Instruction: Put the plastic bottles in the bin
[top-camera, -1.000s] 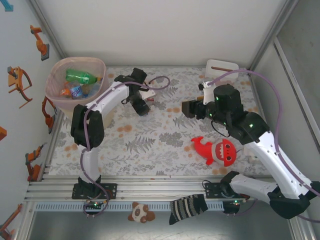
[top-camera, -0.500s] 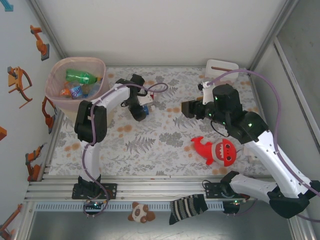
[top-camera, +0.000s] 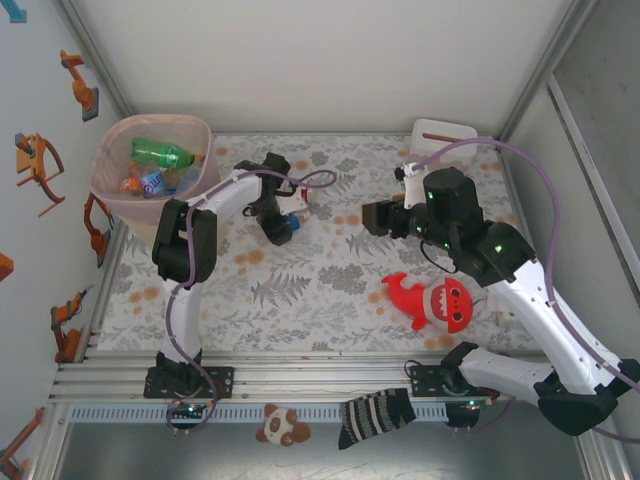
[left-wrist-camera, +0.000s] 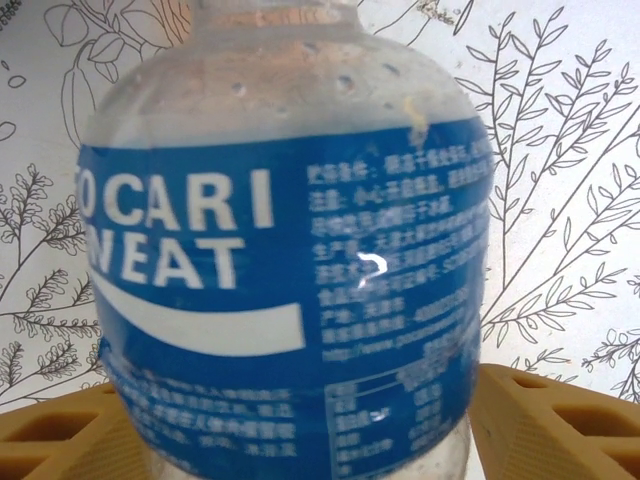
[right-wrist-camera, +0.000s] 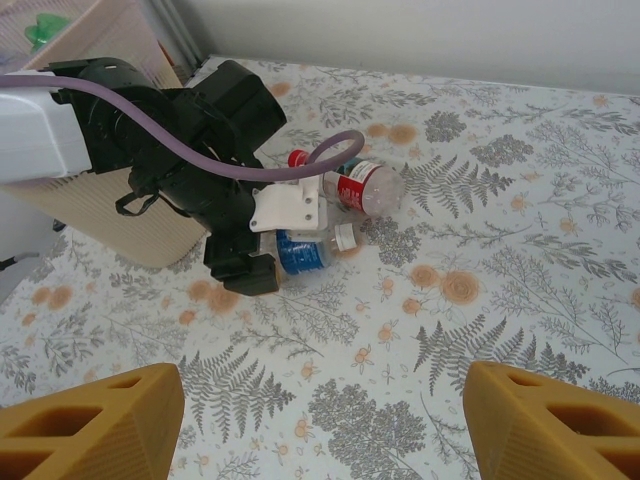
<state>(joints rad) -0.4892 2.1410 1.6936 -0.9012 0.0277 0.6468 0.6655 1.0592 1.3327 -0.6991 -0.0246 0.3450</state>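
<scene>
Reading "OCARI WEAT" in white, blue-labelled bottle (left-wrist-camera: 280, 280), Chinese small print

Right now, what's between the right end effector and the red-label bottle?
The blue-label bottle and floral tablecloth separate the right end effector from the red-label bottle, as the right wrist view shows.

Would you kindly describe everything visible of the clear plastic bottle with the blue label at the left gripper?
The clear plastic bottle is dimpled near its shoulder and wrapped in a blue label with white lettering. It lies on its side on the fern-printed tablecloth between the left gripper's tan fingers; whether they press it is unclear.
</scene>
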